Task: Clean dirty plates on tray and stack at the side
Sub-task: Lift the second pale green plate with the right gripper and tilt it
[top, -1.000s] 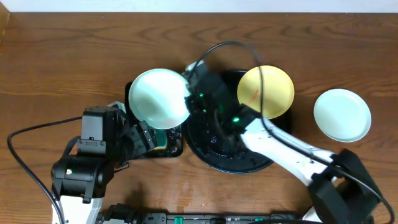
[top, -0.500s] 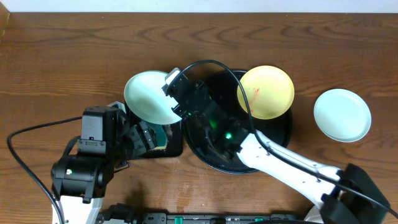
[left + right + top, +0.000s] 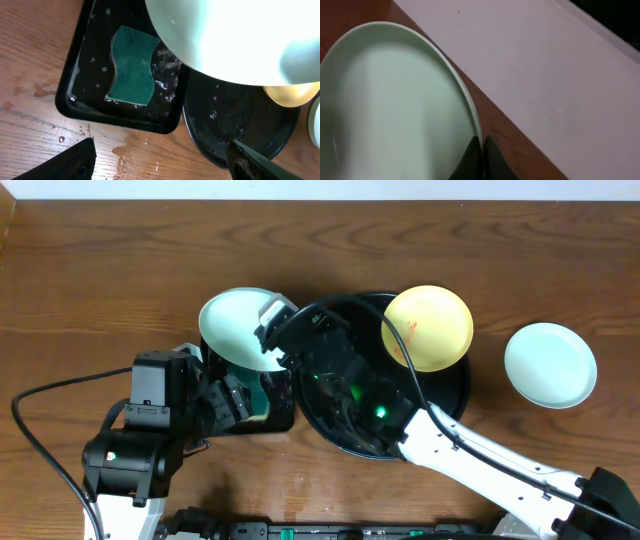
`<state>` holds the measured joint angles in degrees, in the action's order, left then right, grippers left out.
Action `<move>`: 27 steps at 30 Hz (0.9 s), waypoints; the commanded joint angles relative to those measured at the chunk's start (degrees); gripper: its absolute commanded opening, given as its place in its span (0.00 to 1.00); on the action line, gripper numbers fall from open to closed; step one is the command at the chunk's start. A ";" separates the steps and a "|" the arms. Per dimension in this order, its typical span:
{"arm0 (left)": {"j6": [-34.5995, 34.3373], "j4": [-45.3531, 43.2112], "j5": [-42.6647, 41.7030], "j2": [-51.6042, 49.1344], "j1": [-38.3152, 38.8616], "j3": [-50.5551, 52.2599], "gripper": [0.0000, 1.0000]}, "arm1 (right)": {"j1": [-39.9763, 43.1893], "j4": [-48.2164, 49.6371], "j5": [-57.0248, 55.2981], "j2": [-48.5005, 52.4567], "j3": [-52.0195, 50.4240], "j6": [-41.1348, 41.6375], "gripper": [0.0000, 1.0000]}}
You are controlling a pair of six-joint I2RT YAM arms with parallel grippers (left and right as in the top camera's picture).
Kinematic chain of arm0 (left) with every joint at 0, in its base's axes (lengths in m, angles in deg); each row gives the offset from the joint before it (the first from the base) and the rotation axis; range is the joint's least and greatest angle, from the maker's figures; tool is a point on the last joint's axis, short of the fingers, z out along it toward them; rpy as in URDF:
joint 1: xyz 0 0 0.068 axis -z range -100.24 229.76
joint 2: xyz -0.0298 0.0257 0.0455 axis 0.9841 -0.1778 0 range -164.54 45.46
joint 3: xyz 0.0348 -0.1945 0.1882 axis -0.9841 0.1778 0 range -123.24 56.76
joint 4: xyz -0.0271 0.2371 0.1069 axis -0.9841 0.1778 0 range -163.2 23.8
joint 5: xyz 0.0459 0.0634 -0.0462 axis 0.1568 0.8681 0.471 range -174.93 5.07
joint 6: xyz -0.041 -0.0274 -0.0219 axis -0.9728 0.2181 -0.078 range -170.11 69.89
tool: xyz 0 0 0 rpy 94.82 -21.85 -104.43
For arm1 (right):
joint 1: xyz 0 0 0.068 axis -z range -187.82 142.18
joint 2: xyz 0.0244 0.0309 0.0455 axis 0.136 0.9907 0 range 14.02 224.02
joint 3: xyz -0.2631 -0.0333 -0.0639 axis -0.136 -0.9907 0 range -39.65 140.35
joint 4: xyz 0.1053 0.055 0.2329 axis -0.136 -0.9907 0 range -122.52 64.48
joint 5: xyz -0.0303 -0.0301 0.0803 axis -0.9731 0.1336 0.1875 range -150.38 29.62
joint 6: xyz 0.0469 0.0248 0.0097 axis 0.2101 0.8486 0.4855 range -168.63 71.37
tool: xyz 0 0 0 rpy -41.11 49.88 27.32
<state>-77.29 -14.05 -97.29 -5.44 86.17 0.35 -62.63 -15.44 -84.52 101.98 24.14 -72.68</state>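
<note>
**Mint plate (image 3: 235, 328) pinched in R hand (image 3: 272, 330), up over the trays**

R hand is clamping the mint plate by its rim. In the R wrist view both fingers (image 3: 470, 157) are closing tight on the plate's edge, w/ no gap showing. The plate is hanging tilted, off the table (image 3: 100, 260). From overhead it is sitting above the far end of the rectangular tray (image 3: 120, 122), just left of the round tray (image 3: 455, 395). In the L wrist view its pale underside is filling the top of the frame, over both trays' edges.

L hand (image 3: 161, 145) is hovering well above the rectangular tray. Its fingers are standing wide apart and gripping nothing.

A green sponge (image 3: 132, 65) is lying flat inside the rectangular tray, w/ droplets (image 3: 165, 57) beading around it. More wet spots are showing on the table beside that tray. The round tray's floor is looking wet too.

Yellow plate (image 3: 428, 327) is resting at the far right of the round tray, overlapping its rim. It is carrying a small red smear (image 3: 410, 330).

Second mint plate (image 3: 550, 364) is sitting flat on the table, right of the round tray and apart from it. I cannot tell whether it has any marks.
</note>
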 commanded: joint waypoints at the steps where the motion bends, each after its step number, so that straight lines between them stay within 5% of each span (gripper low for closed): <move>1: -0.31 0.17 -0.50 0.04 -0.24 -1.22 0.84 | -1.05 0.50 -2.62 -1.25 0.83 -4.68 0.01; 27: -0.31 0.17 -0.50 0.04 -0.24 -1.22 0.84 | -2.21 1.99 -4.37 -1.25 0.83 -6.91 0.01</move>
<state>-77.29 -14.05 -97.29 -5.44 86.17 0.35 -63.63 -13.88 -87.98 101.98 24.14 -79.26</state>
